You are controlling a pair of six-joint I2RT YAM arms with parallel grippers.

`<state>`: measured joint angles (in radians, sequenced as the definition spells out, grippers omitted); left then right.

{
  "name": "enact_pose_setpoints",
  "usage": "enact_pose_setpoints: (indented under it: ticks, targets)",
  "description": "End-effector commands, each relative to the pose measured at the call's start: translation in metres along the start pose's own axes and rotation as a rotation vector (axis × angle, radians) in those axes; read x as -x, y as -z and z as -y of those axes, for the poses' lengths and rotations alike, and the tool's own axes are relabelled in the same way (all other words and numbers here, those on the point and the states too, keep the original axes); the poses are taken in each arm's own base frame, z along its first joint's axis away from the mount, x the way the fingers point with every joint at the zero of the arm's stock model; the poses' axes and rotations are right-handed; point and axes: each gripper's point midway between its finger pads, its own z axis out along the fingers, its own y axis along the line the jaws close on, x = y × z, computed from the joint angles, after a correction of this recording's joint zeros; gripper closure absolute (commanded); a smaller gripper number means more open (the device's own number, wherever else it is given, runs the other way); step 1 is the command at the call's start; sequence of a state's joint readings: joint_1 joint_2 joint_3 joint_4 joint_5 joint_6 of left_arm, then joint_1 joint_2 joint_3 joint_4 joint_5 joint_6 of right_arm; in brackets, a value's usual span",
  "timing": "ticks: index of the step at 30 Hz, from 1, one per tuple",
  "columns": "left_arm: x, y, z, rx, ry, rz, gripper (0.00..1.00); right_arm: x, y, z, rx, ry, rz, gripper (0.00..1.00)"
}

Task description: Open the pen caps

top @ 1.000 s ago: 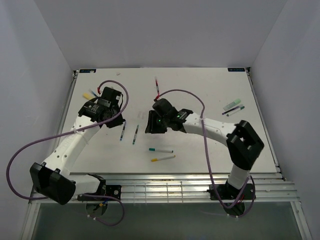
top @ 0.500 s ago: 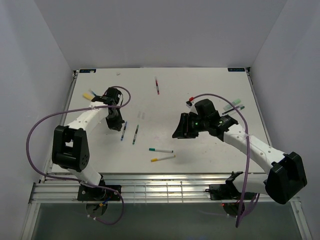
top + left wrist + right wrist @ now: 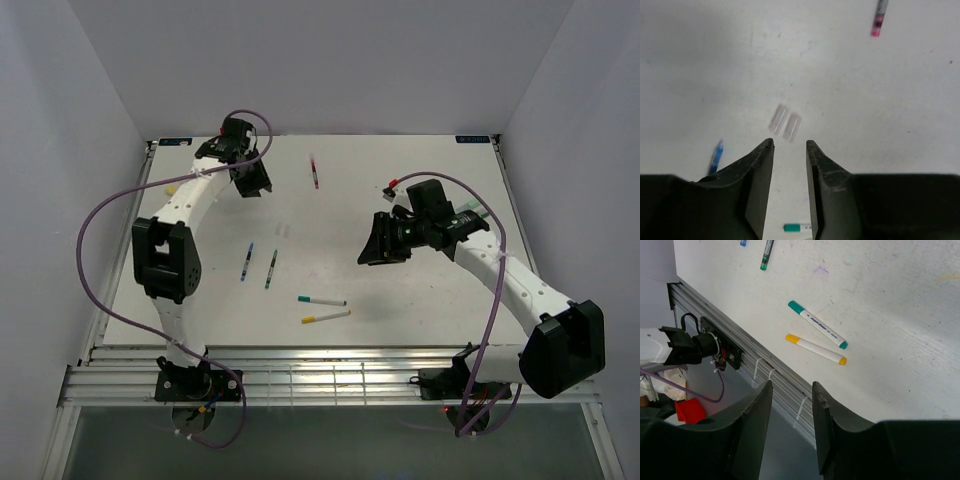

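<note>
Both grippers are open and empty, raised over the white table (image 3: 420, 290). My left gripper (image 3: 260, 188) is at the back left; in its wrist view its tips (image 3: 790, 145) frame two clear short caps (image 3: 785, 122), with a red-ended pen (image 3: 878, 20) far off. My right gripper (image 3: 368, 252) hovers right of centre. A white pen with green ends (image 3: 817, 325) and one with yellow ends (image 3: 815, 349) lie near the front edge. A blue-ended pen (image 3: 246, 262) and a green-ended dark pen (image 3: 271, 269) lie left of centre. The two clear caps are off their pens.
A red-ended pen (image 3: 316, 175) lies at the back middle. Pens and a pale-green highlighter (image 3: 466, 211) lie at the right, partly behind my right arm. A yellow highlighter (image 3: 171, 189) peeks out by the left arm. A metal rail (image 3: 765, 370) borders the front edge.
My left gripper swung from beside the blue-ended pen to the back left corner. My right gripper moved from the table's centre to the right. No pen moved.
</note>
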<state>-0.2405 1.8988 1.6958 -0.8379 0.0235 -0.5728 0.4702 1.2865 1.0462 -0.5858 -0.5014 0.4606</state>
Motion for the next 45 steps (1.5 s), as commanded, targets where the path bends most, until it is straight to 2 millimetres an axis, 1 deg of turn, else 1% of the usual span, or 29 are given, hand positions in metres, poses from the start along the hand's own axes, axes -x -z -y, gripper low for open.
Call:
enact_pose_setpoints:
  ticks: [1, 2, 3, 5, 6, 7, 8, 9, 10, 12, 13, 17, 19, 20, 23, 24, 26, 27, 30, 31, 34, 38, 42, 45]
  targets:
    - [0.012, -0.024, 0.046, -0.111, -0.064, -0.002, 0.54, 0.008, 0.005, -0.005, 0.014, 0.021, -0.024, 0.56]
    - [0.030, -0.020, 0.065, -0.152, -0.099, 0.048, 0.53, 0.008, 0.007, -0.005, 0.011, 0.017, -0.028, 0.56]
    - [0.026, -0.040, 0.072, -0.144, -0.120, 0.032, 0.51, 0.009, 0.007, -0.005, 0.007, 0.015, -0.028, 0.56]
    - [0.038, -0.051, 0.083, -0.132, -0.143, 0.074, 0.49, 0.011, 0.009, -0.002, -0.012, 0.020, -0.020, 0.56]
    - [0.050, -0.048, 0.100, -0.149, -0.151, 0.121, 0.49, 0.010, 0.009, 0.000, -0.023, 0.020, -0.023, 0.57]
    - [0.053, -0.065, 0.095, -0.084, -0.147, 0.151, 0.49, 0.009, 0.009, 0.005, -0.046, 0.016, -0.021, 0.56]
    - [0.058, -0.069, 0.101, -0.079, -0.149, 0.184, 0.40, 0.008, 0.010, 0.009, -0.061, 0.008, -0.024, 0.56]
    - [0.062, -0.070, 0.111, -0.079, -0.151, 0.213, 0.34, 0.004, 0.011, 0.012, -0.075, -0.006, -0.039, 0.56]
    - [0.064, -0.083, 0.110, -0.051, -0.143, 0.239, 0.31, 0.003, 0.012, 0.015, -0.090, -0.006, -0.038, 0.56]
    - [0.064, -0.094, 0.117, -0.055, -0.153, 0.263, 0.29, 0.002, 0.017, 0.017, -0.111, -0.004, -0.029, 0.56]
    - [0.064, -0.105, 0.119, -0.057, -0.153, 0.275, 0.29, 0.002, 0.019, 0.021, -0.126, -0.007, -0.023, 0.56]
    - [0.064, -0.126, 0.123, -0.065, -0.157, 0.301, 0.28, 0.001, 0.022, 0.024, -0.144, -0.033, -0.015, 0.56]
    - [0.065, -0.132, 0.124, -0.052, -0.176, 0.323, 0.28, 0.000, 0.025, 0.025, -0.153, -0.033, -0.005, 0.56]
    - [0.066, -0.138, 0.123, -0.044, -0.178, 0.337, 0.28, 0.001, 0.026, 0.026, -0.158, -0.036, 0.001, 0.56]
    - [0.070, -0.145, 0.126, -0.046, -0.194, 0.369, 0.28, 0.001, 0.029, 0.027, -0.171, -0.044, 0.016, 0.56]
    - [0.069, -0.152, 0.124, -0.033, -0.202, 0.373, 0.28, -0.001, 0.030, 0.027, -0.171, -0.046, 0.017, 0.56]
    - [0.072, -0.156, 0.127, -0.039, -0.221, 0.389, 0.28, -0.002, 0.033, 0.028, -0.177, -0.045, 0.031, 0.56]
    - [0.068, -0.163, 0.126, -0.036, -0.227, 0.384, 0.27, -0.003, 0.034, 0.029, -0.183, -0.047, 0.035, 0.56]
    - [0.066, -0.172, 0.130, -0.062, -0.252, 0.387, 0.29, -0.012, 0.036, 0.033, -0.191, -0.057, 0.034, 0.56]
    - [0.063, -0.177, 0.130, -0.063, -0.257, 0.383, 0.29, -0.017, 0.035, 0.037, -0.196, -0.066, 0.029, 0.56]
    - [0.059, -0.183, 0.133, -0.075, -0.269, 0.381, 0.29, -0.023, 0.037, 0.038, -0.196, -0.072, 0.033, 0.57]
    - [0.048, -0.194, 0.131, -0.060, -0.290, 0.364, 0.29, -0.030, 0.040, 0.042, -0.201, -0.081, 0.036, 0.56]
    - [0.037, -0.198, 0.132, -0.037, -0.340, 0.357, 0.34, -0.032, 0.044, 0.042, -0.200, -0.069, 0.043, 0.56]
    - [0.025, -0.203, 0.130, -0.003, -0.400, 0.343, 0.39, -0.030, 0.047, 0.042, -0.209, -0.055, 0.050, 0.56]
